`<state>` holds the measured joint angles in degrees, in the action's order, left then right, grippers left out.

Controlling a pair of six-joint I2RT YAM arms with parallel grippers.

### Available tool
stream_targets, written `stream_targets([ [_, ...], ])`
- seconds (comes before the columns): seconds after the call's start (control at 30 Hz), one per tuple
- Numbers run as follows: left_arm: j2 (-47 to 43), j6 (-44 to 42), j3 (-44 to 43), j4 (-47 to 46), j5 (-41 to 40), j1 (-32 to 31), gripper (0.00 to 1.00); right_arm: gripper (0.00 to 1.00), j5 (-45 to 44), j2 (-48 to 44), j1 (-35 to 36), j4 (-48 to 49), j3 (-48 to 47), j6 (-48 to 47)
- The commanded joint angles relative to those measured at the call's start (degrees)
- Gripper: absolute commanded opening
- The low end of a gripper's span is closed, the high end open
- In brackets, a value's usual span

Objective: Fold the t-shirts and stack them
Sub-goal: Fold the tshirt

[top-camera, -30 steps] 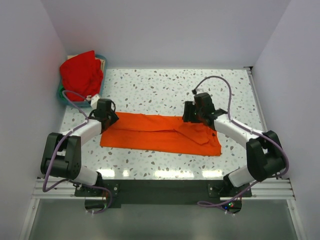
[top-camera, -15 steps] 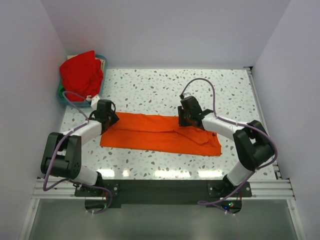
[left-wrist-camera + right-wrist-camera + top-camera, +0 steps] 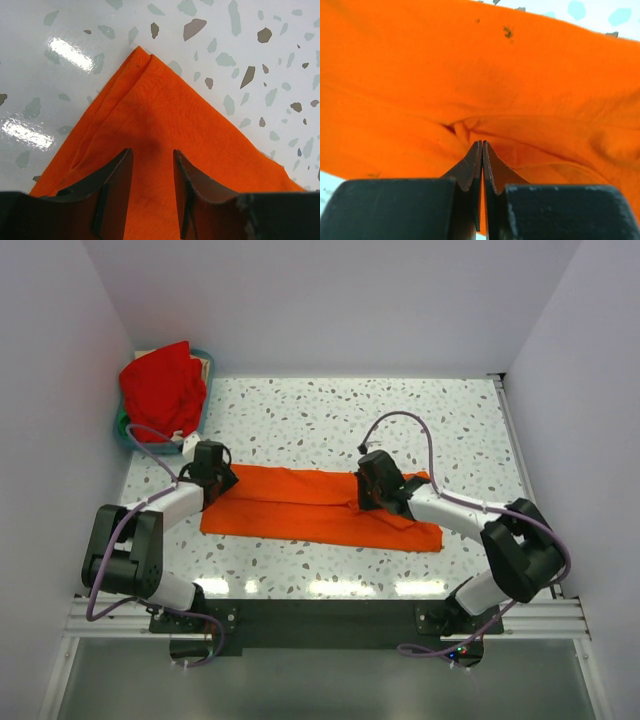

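My right gripper [image 3: 482, 144] has its 2 fingers pinched together on a pucker of the orange cloth t-shirt [image 3: 300, 508], which is spread flat on the speckled white table [image 3: 330, 410]. My left gripper [image 3: 152, 162] stands with its fingers apart over one corner of it. The crumpled red cloth t-shirt [image 3: 160, 385] sits in the blue-green plastic basket [image 3: 120, 430].

The left arm [image 3: 150, 515] bends at its elbow off the near left of the orange t-shirt [image 3: 300, 505], its forearm reaching to the shirt's left end. The left gripper [image 3: 213, 472] points down at that end's far corner, jaws parted, both fingers [image 3: 117, 175] over the cloth. The right arm [image 3: 470, 515] reaches from the shirt's right end across to the fold midway between its far and near edges, right of middle. There the right gripper [image 3: 370, 490] is closed, fingertips [image 3: 475, 155] pressed together where the cloth puckers.
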<state>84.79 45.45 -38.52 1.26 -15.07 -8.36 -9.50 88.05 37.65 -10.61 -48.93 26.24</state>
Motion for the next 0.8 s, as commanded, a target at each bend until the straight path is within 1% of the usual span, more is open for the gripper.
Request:
stream_targets([
  [0.0, -0.8, 0.6, 0.5, -3.0, 0.1, 0.3, 0.42, 0.02, -1.0, -4.8, 1.7, 2.5, 2.6, 4.1],
  [0.23, -1.0, 0.7, 0.9, -3.5, 0.7, 0.3, 0.42, 0.01, -0.2, -7.5, 4.9, 4.6, 5.9, 7.6],
  [0.4, -1.3, 0.7, 1.2, -3.8, 1.3, 0.3, 0.42, 0.00, 0.4, -6.8, 7.1, 6.4, 5.6, 9.6],
  [0.47, -1.5, 0.8, 1.3, -3.7, 1.6, 0.3, 0.42, 0.00, -1.3, -6.5, 8.0, 5.2, 4.2, 9.4],
  [0.5, -1.8, 0.4, 1.2, -3.6, 1.8, 0.3, 0.42, 0.03, -2.4, -7.0, 8.1, 3.4, 3.3, 8.9],
  [0.53, -2.1, 0.3, 1.2, -3.5, 1.8, 0.3, 0.43, 0.14, -5.7, -7.5, 8.1, 2.2, 2.9, 8.5],
  [0.6, -3.0, -0.1, 1.3, -3.5, 1.7, 0.3, 0.43, 0.21, -8.4, -9.1, 8.0, -1.6, 1.3, 6.6],
  [0.63, -3.1, -0.1, 1.3, -3.5, 1.7, 0.3, 0.43, 0.27, -11.8, -9.6, 7.9, -2.8, 0.7, 5.7],
  [0.77, -3.3, -0.2, 1.2, -3.3, 2.0, 0.3, 0.44, 0.36, -18.5, -11.1, 7.8, -7.7, -1.9, 1.8],
])
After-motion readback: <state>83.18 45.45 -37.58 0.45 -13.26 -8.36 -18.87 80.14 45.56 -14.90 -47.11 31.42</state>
